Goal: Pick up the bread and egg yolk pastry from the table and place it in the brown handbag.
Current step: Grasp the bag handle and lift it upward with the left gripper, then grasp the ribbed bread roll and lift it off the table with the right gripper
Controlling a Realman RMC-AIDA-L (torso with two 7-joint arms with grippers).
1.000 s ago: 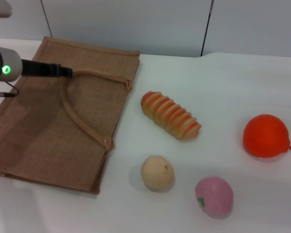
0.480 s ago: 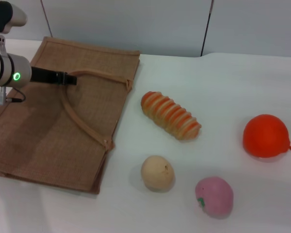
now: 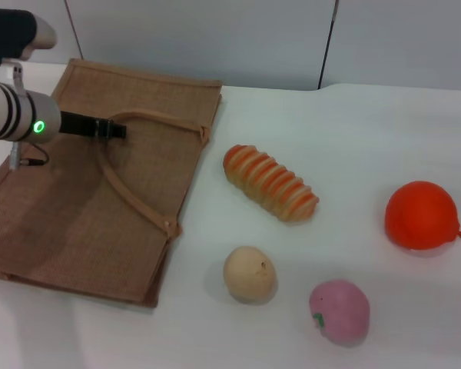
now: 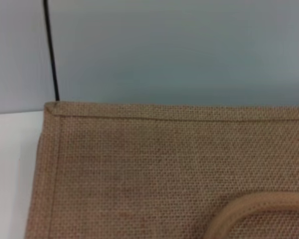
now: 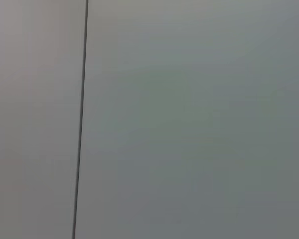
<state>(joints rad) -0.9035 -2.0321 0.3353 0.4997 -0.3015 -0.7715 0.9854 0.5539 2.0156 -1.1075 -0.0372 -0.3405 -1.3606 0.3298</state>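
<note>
Since the earlier frames the left arm has slid further in over the bag, its dark left gripper (image 3: 111,129) now reaching toward the upper loop handle (image 3: 157,117); nothing else has shifted.

Nearest the robot lie a pink ball with a green mark (image 3: 339,310) and, just beside it, the egg yolk pastry (image 3: 249,273), a small pale cream-yellow ball with a tiny brown speck, resting on the white table (image 3: 353,131). A little beyond sits the bread (image 3: 270,183), an elongated ridged loaf striped orange and pale tan, lying diagonally and apart from the pastry. A round orange fruit (image 3: 420,214) rests well off toward the robot's right. The brown handbag (image 3: 77,223), a large flat tote of coarse burlap with thin tan loop handles, lies flat on the left, its mouth edge facing the bread. Farthest is the grey wall.

The gripper tip hangs over the bag close to the handle; whether its jaws are parted or closed cannot be told. The right gripper is out of sight, its wrist camera facing only the wall.

The step in hand looks like opening the bag. To do it well, catch the upper handle alone, then lift gently so the mouth gapes toward the bread without dragging the tote.
</note>
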